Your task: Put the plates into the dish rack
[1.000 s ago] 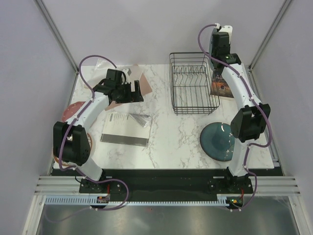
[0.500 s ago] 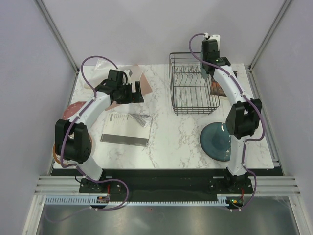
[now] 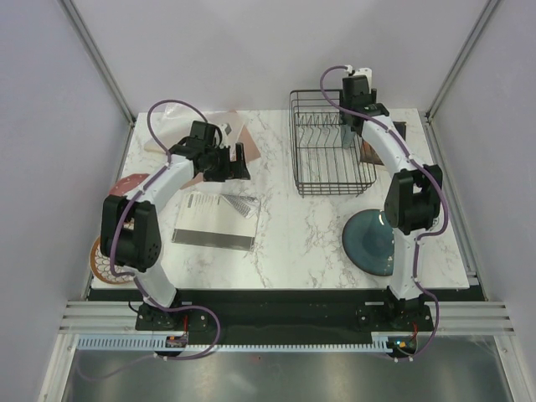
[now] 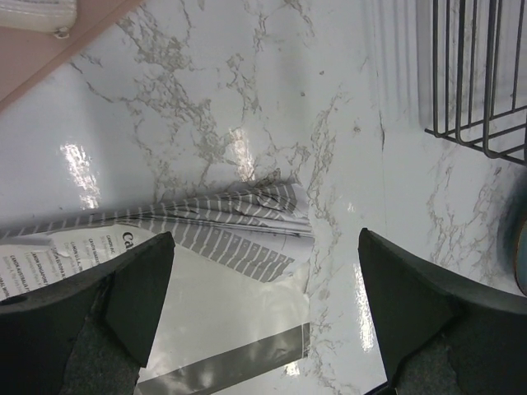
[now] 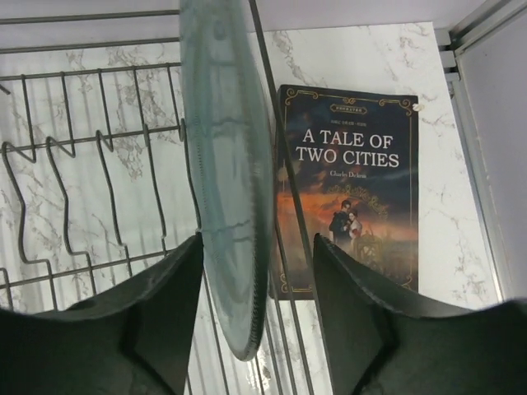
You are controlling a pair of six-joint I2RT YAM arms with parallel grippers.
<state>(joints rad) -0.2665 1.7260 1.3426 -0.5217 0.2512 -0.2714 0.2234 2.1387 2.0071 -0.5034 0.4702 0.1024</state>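
The teal plate (image 5: 226,206) stands on edge inside the rack (image 5: 99,148), just beside its right wall, likely so the tines can prop it. The right gripper (image 5: 257,243) straddles it from above, jaws parted, a gap showing on one side. Its faces look left and right; its rim runs near to far. The left gripper (image 4: 265,239) hangs wide and empty over a paper (image 4: 230,222).

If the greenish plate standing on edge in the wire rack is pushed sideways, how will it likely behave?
The plate looks rigid and glossy, so it is probably slippery and breakable. Standing on its thin rim in the dish rack, it may tip sideways or roll. The right hand stands open around it, so little steadies it.
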